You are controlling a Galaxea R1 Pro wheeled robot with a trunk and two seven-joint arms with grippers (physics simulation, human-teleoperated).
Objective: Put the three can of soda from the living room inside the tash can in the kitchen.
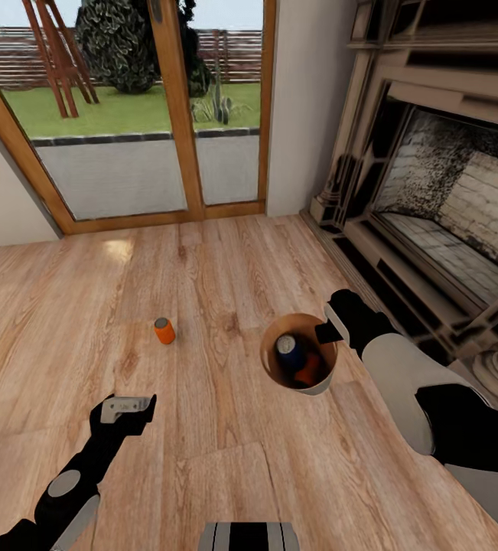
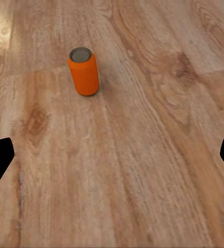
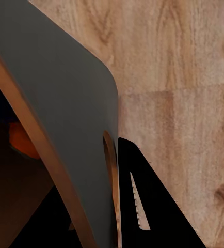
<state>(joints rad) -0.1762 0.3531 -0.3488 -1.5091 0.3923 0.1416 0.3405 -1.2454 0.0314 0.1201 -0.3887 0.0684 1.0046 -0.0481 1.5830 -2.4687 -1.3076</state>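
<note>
One orange can of soda stands upright on the wood floor of the living room. My left gripper hangs open low over the floor, a short way in front of that can, with nothing between its fingers. The tash can is to the right, and my right gripper is shut on its rim. Inside it lie a dark blue can and a second orange can. The kitchen is out of view.
An ornate stone fireplace runs along the right, its hearth step close to my right arm. Wood-framed glass doors close off the far side. Open wood floor spreads to the left. My base shows at the bottom edge.
</note>
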